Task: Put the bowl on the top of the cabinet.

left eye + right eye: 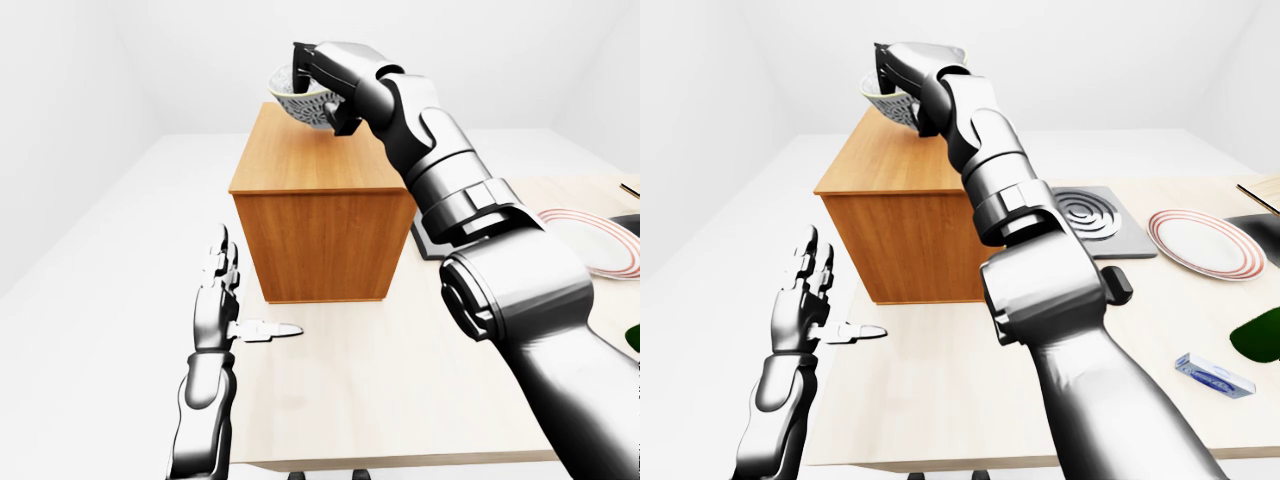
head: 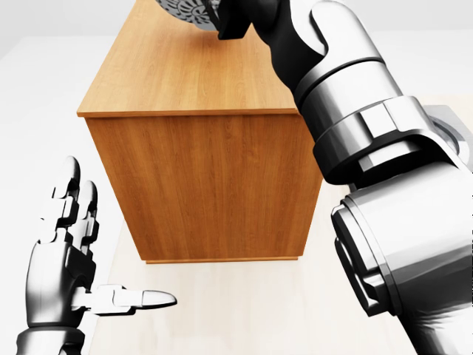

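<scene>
One robot hand [image 1: 318, 88] outstretched, seemingly gripping bowl [image 1: 298, 101]

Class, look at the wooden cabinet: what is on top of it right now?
Most of the cabinet top is bare wood. The right hand holds the bowl above its upper end; whether the bowl touches the wood cannot be told.

bowl [image 2: 188, 11] cut off by head view top edge; right hand [image 1: 318, 75] hides bowl's far rim.

You've got bright, even, shadowless light, every view crisp. Soft glare streaks the right arm's [image 1: 520, 290] metal; no blur or distortion.
</scene>
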Tool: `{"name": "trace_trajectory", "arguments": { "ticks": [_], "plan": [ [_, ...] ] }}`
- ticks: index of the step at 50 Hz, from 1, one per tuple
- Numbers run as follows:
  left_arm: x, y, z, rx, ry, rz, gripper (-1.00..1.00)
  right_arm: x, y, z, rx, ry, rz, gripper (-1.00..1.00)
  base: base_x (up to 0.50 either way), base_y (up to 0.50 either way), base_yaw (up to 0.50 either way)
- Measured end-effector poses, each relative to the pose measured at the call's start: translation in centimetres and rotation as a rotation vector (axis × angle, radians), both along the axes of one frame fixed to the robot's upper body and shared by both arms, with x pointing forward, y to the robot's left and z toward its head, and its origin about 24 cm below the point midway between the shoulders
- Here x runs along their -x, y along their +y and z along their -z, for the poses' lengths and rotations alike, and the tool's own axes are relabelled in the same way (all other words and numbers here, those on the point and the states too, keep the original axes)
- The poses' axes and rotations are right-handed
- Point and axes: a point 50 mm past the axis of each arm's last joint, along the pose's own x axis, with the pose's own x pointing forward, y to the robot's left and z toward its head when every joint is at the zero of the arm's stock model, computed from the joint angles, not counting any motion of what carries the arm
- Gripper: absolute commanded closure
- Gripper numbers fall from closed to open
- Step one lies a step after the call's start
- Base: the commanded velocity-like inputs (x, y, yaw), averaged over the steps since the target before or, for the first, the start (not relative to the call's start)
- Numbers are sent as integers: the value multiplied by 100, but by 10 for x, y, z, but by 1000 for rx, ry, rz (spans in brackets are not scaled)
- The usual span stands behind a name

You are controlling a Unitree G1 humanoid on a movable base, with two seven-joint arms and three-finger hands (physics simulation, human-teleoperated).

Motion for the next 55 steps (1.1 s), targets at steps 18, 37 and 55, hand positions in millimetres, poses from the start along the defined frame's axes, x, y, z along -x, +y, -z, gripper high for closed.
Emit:
{"name": "trace_trajectory", "arguments": {
  "ticks": [18, 37, 55],
  "plan": [
    [1, -1, 0, -3, 1, 7, -100, -4, -4, 16, -4, 19, 15, 100, 0, 0, 0],
    [0, 0, 0, 2, -1, 0, -100, -5, -6, 20, 38, -4, 36, -100, 0, 0, 0],
    [0, 0, 1, -1, 2, 7, -100, -3, -16, -8, 64, -62, 80, -100, 0, 0, 0]
  ]
}}
